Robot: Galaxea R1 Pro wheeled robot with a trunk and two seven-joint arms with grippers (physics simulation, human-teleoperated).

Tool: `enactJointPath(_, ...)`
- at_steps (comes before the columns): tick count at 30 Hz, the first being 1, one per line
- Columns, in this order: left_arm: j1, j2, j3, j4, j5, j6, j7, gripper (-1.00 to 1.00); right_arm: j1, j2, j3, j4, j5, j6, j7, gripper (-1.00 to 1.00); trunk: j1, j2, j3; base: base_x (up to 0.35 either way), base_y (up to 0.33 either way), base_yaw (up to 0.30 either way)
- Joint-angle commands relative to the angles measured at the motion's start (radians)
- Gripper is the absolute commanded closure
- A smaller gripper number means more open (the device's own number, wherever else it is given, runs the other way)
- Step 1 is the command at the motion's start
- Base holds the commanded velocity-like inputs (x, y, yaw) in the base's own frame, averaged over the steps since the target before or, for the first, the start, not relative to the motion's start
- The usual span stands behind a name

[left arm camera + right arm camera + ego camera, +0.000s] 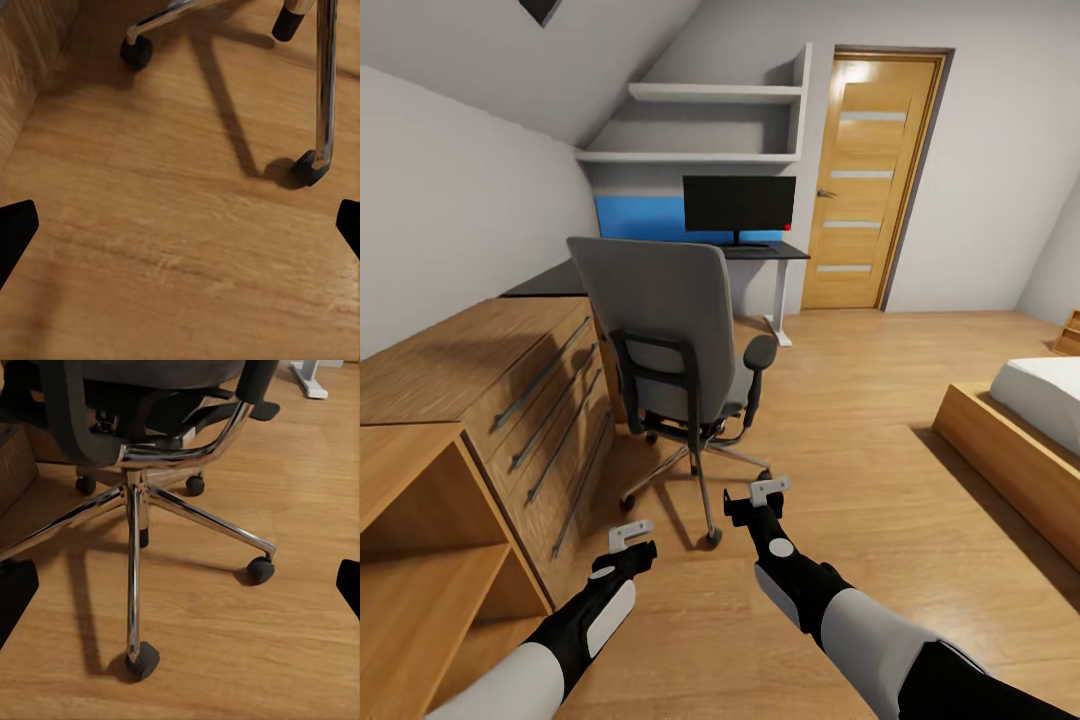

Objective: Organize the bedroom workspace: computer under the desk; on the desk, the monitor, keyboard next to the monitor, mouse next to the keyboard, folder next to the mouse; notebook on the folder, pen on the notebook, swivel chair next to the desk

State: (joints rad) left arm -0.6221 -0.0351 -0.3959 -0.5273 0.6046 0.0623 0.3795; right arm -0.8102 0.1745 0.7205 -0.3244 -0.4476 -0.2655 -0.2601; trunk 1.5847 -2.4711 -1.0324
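Bedroom floor lies ahead; swivel chair (665, 340) stands short of the bench (760, 251), monitor (739, 204) already there; I hold both jaws wide, empty; the rest remains.

The chair (660, 320) is grey with black arms and shiny silver legs (135, 547). The screen (739, 204) is black, the wall panel (635, 218) behind it is bright blue. The floor (860, 430), door (868, 180) and drawers (510, 390) are light brown wood.
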Motion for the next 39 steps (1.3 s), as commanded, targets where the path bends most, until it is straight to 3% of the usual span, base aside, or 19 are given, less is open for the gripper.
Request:
enactJointPath(1,-0.001,0.001,-0.007,-0.002,0.006,0.004,0.008,-1.0,-0.001,0.0,0.008,0.001,-0.008,-0.005,-0.005,-1.0,0.004,-0.008,-0.004,0.0,0.0,0.0)
enactJointPath(4,-0.001,0.0,-0.007,-0.002,0.005,0.003,0.008,-1.0,-0.001,0.0,0.008,0.001,-0.008,-0.005,-0.005,-1.0,0.015,-0.029,-0.014,0.0,0.0,0.0)
enactJointPath(21,-0.001,0.001,-0.004,-0.002,0.008,0.002,0.007,-1.0,-0.001,0.0,0.008,0.001,-0.002,-0.01,-0.005,-1.0,0.023,-0.033,-0.079,0.0,0.0,0.0)
enactJointPath(32,-0.001,0.001,-0.005,-0.002,0.007,0.0,0.006,-1.0,-0.001,0.0,0.008,0.001,-0.001,-0.009,-0.005,-1.0,0.023,-0.033,-0.079,0.001,0.0,0.0)
enactJointPath(39,-0.001,0.001,-0.005,-0.002,0.006,0.0,0.004,-1.0,-0.001,0.0,0.008,0.001,-0.001,-0.009,-0.005,-1.0,0.023,-0.033,-0.079,0.197,0.0,0.0)
